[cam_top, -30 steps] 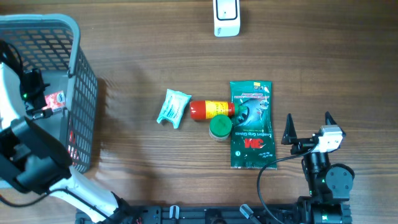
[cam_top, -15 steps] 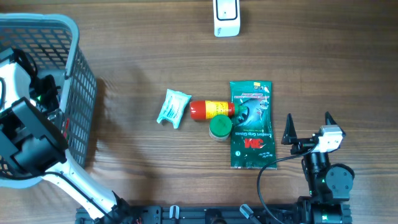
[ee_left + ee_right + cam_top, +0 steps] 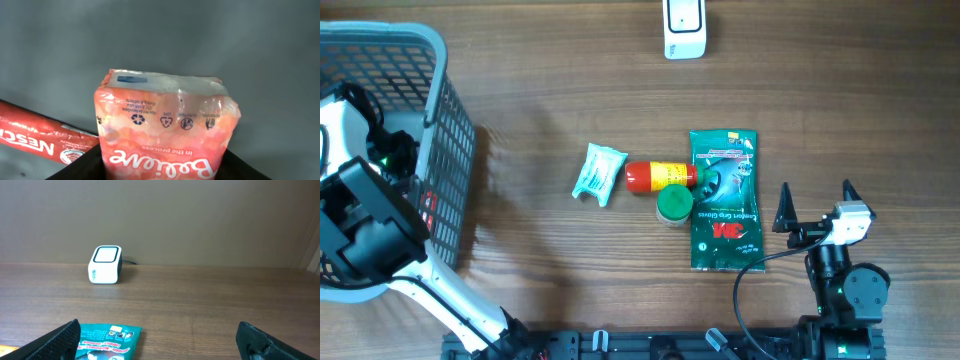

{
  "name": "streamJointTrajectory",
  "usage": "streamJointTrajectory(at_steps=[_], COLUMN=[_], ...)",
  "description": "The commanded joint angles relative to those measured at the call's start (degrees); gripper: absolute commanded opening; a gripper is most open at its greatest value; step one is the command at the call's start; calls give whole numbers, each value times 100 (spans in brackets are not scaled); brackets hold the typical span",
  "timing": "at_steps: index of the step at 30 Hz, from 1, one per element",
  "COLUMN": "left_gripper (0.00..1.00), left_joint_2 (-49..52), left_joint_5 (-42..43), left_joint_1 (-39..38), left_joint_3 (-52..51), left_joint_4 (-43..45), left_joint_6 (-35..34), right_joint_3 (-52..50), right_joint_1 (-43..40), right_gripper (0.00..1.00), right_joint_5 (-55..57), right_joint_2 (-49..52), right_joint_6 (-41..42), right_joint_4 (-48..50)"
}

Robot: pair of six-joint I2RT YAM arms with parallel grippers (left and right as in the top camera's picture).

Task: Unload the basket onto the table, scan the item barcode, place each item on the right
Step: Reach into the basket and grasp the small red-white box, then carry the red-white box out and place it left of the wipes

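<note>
In the left wrist view a pink tissue pack point(image 3: 165, 120) with white script fills the space between my left gripper's point(image 3: 165, 167) black fingers, which press against both its sides. It lies on the grey basket floor. From overhead the left gripper point(image 3: 392, 158) is down inside the grey basket point(image 3: 450, 130), and the pack is hidden under the arm. The white barcode scanner point(image 3: 684, 28) stands at the far edge of the table, also in the right wrist view as the scanner point(image 3: 105, 264). My right gripper point(image 3: 816, 205) rests open near the front edge, holding nothing.
A red Nescafe sachet point(image 3: 40, 137) lies beside the pack in the basket. Mid-table lie a pale teal sachet point(image 3: 598, 173), a red and yellow bottle point(image 3: 660, 176), a green-capped jar point(image 3: 674, 204) and a green 3M packet point(image 3: 723, 198), just left of the right gripper.
The left arm has dropped deeper into the basket, covering the reddish item seen there before, and its jaws have closed in on the pink pack. The right arm has not moved.
</note>
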Motion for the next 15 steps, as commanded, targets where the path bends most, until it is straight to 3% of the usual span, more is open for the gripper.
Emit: streamJointTrajectory(at_steps=[1,8,15], left_gripper=[59,59,59], left_joint_2=[-146,-1182,-2988], left_joint_5=[-15,-15,177], left_joint_1=[-20,-20,-35], left_joint_3=[-59,-55,-55], left_joint_4=[-177,-358,-494], left_joint_6=[-15,-15,162], right_joint_3=[-7,-7,-7], right_joint_1=[20,17,20], right_gripper=[100,100,100], right_joint_5=[76,76,76], right_joint_2=[-11,-11,-11], right_joint_6=[-57,-57,-59], right_joint_4=[11,11,11])
